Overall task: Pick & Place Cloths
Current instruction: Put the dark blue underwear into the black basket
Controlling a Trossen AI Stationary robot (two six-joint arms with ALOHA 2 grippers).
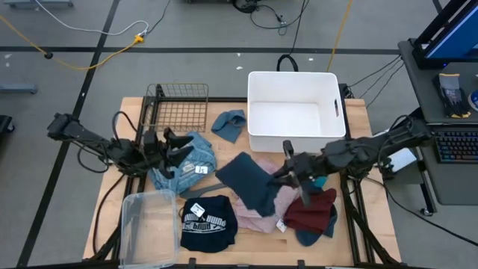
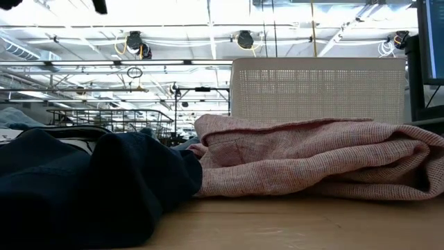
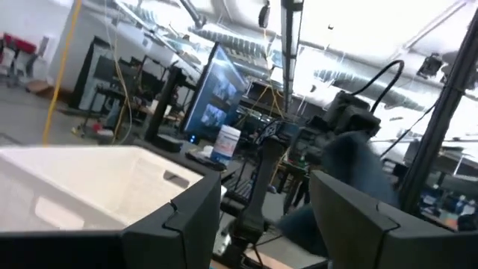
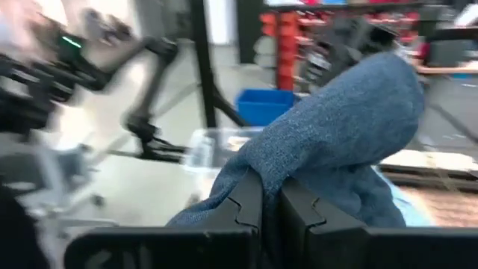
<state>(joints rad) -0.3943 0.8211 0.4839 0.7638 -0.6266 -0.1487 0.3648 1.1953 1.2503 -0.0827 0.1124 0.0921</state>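
Right arm lifts a navy cloth from the pile

The right gripper [image 1: 286, 173] is clamped shut on the navy cloth [image 1: 250, 183], raised above the pink checked cloth [image 1: 258, 213] so it can likely swing clear to the white bin [image 1: 258, 134] just behind. The left gripper [image 1: 170, 149] hovers with fingers parted and empty over the light blue denim cloth [image 1: 187, 168], well apart from the right.

Two dark, cable-trailing jointed arms [image 1: 97, 143]
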